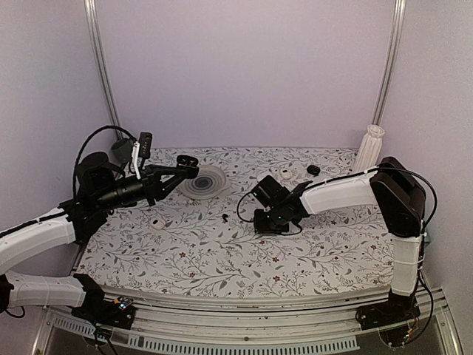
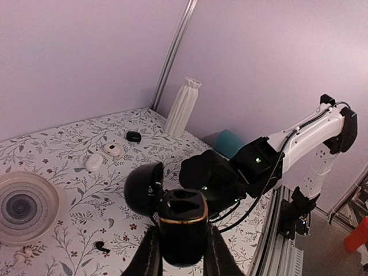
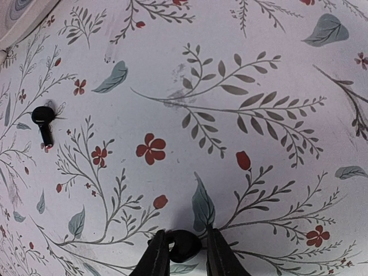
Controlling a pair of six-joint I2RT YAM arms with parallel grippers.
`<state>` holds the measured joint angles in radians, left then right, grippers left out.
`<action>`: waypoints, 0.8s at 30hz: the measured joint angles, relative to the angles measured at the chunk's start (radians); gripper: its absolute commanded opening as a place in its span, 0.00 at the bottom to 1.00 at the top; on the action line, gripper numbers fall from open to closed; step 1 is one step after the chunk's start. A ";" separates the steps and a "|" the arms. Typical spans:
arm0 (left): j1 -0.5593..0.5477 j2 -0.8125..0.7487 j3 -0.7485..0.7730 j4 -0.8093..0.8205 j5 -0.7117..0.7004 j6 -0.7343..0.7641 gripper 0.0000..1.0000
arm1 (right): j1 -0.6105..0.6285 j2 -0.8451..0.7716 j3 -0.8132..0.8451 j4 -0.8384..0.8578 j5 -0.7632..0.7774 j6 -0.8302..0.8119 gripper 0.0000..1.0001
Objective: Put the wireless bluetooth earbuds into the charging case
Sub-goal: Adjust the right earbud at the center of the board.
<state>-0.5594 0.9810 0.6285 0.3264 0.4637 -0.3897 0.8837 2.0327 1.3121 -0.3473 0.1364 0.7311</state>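
Near earbud (image 3: pixel 183 246) sat btwn the tips of the right gripper (image 3: pixel 185 237), down at the tablecloth (image 3: pixel 259 69). The jaws were drawn narrow round it, pads at or all but at its sides. It wasn't pinched yet. Only its rounded head showed, so stem direction was unclear.

Second earbud (image 3: pixel 43 119) lay loose on the cloth, ahead and well to the L of those jaws, head away and stem pointing back toward the wrist. R arm was clearly the nearer one to it.

The charging case (image 2: pixel 183 221) was clamped in the left gripper (image 2: pixel 183 241), jaws pressed on its flanks. It stood upright, held up off the table, w/ lid (image 2: pixel 142 187) swung back to the L and mouth facing up.

Key relation, as I read it: the case was well apart from the R jaws, off to their L and higher. From the L jaws, the R wrist sat just ahead and lower. The near bud would need lifting and carrying L to the open mouth.

Hard to see:
- Case wells were dark, so no telling if either was filled.
- In top view the R fingers and their bud were hidden under the wrist.
- In top view the case was only a dark blob at the L fingertips.
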 measured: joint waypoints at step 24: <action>0.002 0.036 -0.007 0.013 0.004 -0.013 0.00 | -0.007 0.001 -0.010 0.024 0.013 -0.047 0.25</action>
<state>-0.5579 1.0172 0.6216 0.3393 0.4675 -0.4023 0.8764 2.0338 1.3022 -0.3229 0.1493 0.6838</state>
